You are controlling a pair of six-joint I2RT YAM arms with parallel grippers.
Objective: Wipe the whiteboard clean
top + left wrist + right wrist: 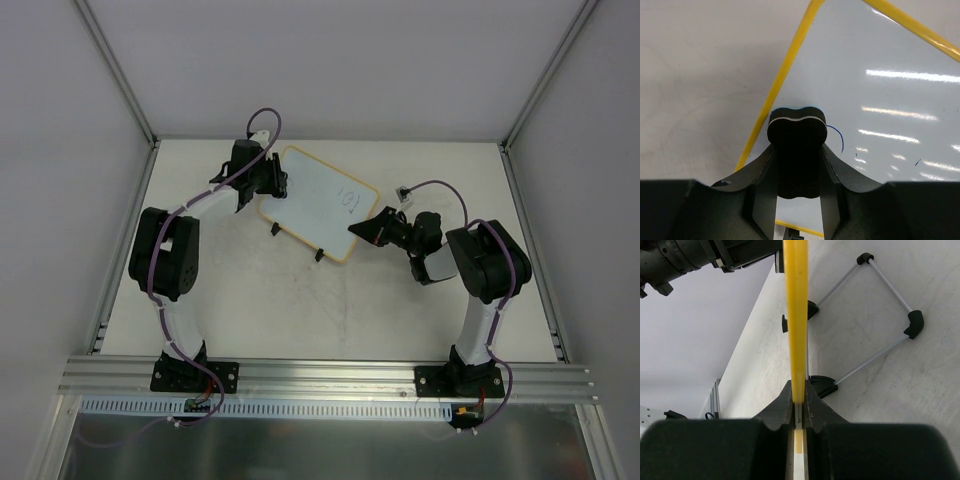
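The whiteboard (318, 203) lies tilted at the middle back of the table, white with a yellow rim and faint blue marks (348, 198) near its right end. My left gripper (277, 182) is over the board's left end, shut on a black eraser block (796, 131). The eraser rests against the board (880, 75) just inside the yellow rim, beside a blue stroke (838, 136). My right gripper (362, 229) is shut on the board's near right edge. In the right wrist view that rim (796, 315) shows edge-on, clamped at my gripper (799, 401).
A wire stand with black corner pieces (914, 322) shows under the board, and its two black feet (320, 255) stick out at the near rim. Aluminium posts (115, 70) and white walls enclose the table. A metal rail (330, 378) runs along the near edge.
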